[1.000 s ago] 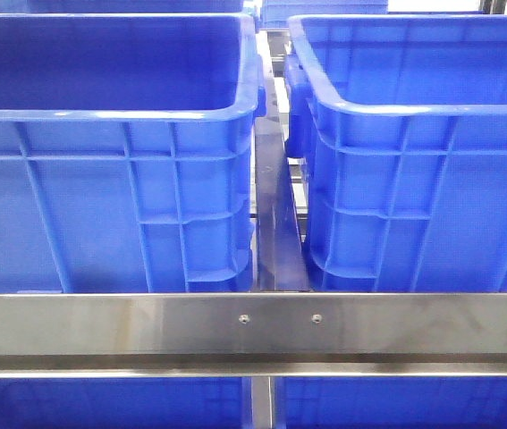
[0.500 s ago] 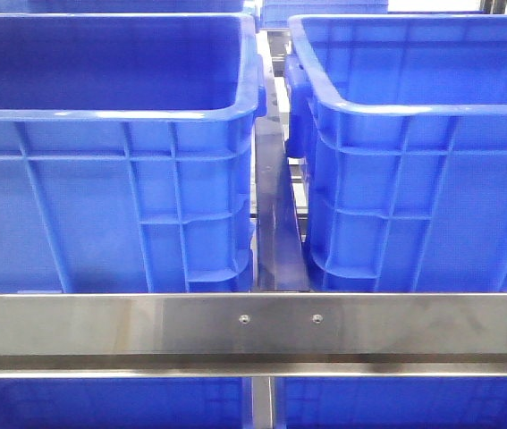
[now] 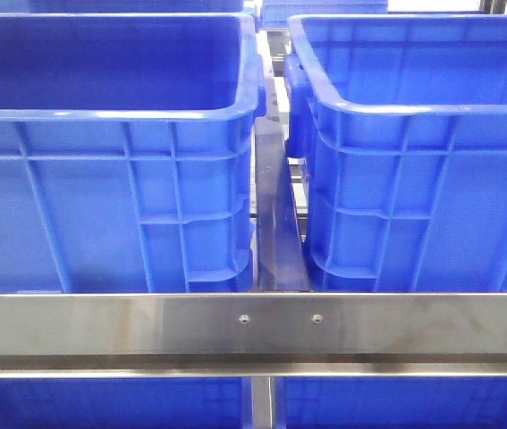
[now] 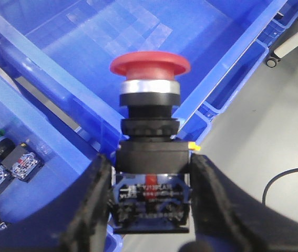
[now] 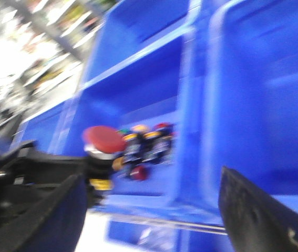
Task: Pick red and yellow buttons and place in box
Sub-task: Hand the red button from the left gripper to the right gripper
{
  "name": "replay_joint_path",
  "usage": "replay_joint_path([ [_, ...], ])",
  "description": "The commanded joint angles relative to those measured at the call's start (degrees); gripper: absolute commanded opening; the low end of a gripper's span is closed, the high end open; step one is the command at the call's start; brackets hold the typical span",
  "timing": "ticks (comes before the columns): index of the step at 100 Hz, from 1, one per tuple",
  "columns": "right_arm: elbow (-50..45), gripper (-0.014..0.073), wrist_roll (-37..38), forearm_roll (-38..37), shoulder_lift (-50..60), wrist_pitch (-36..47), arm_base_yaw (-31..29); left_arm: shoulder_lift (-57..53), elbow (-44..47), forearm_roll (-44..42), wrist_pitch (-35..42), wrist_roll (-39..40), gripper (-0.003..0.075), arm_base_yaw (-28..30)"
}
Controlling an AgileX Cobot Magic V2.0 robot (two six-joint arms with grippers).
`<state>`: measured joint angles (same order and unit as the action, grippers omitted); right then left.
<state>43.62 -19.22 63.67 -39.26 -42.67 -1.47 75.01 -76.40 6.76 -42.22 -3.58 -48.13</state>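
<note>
A red button is gripped in the left pincer above a blue box, not yet dropped, while the right pincer is spread wide and more buttons are left.

I count two big blue bins ahead of me. One red button sits in my left hand. The heap of buttons is too blurred to count.

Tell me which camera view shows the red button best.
The left wrist view: the red button sits sharp and centred, its black body clamped between the left gripper jaws. The right wrist view shows it small and blurred. The front view shows only blue bins.
</note>
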Motion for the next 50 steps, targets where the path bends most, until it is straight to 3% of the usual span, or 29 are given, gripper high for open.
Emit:
replay_joint_path([
  [1, 1.68, 0.0551, -10.19, 14.32, -4.75, -1.02, -0.09, -1.88, -1.65, 0.56, 3.63, -0.24, -0.0019, -0.4],
  [20, 2.04, 0.0551, -18.71, 24.59, -13.54, -6.46, 0.31, -1.88, -1.65, 0.56, 3.63, -0.24, -0.0019, -0.4],
  [50, 7.88, 0.0551, -20.13, 24.93, -22.87, -7.14, 7.98, -1.88, -1.65, 0.56, 3.63, -0.24, -0.0019, -0.4],
])
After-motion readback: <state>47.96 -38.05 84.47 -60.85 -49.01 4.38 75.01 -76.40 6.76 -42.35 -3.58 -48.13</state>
